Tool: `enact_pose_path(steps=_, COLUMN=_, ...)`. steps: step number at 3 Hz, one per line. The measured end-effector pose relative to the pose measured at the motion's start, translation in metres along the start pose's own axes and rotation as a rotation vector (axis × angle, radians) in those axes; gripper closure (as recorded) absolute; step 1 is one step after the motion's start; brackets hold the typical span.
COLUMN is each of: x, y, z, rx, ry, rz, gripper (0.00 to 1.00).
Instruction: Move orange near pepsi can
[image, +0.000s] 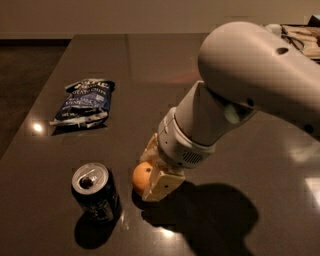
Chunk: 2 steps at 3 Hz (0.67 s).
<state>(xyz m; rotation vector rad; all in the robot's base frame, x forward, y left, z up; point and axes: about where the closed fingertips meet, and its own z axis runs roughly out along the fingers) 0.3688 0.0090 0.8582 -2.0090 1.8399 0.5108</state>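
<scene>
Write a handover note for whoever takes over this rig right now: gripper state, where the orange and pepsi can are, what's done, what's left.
Gripper: down low at the table, right at the orange; whether it grips it cannot be told.
Orange: beside the pepsi can, to its right in the picture, with a narrow gap, not touching.
Pepsi can: upright, near the front of the table.
Done: the orange looks to be near the can.
Left: probably confirm release, then lift the arm away without bumping the can.
</scene>
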Motion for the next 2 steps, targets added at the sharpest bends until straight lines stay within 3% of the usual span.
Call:
enact_pose_path(steps=1, x=-0.0017, y=0.0009, z=-0.0012, rx=0.004, ry=0.003, rz=-0.004, gripper=0.12)
enact_pose_path(steps=2, x=-0.0031, y=0.0017, z=-0.0021, rx=0.007, ry=0.005, rz=-0.007, gripper=0.00)
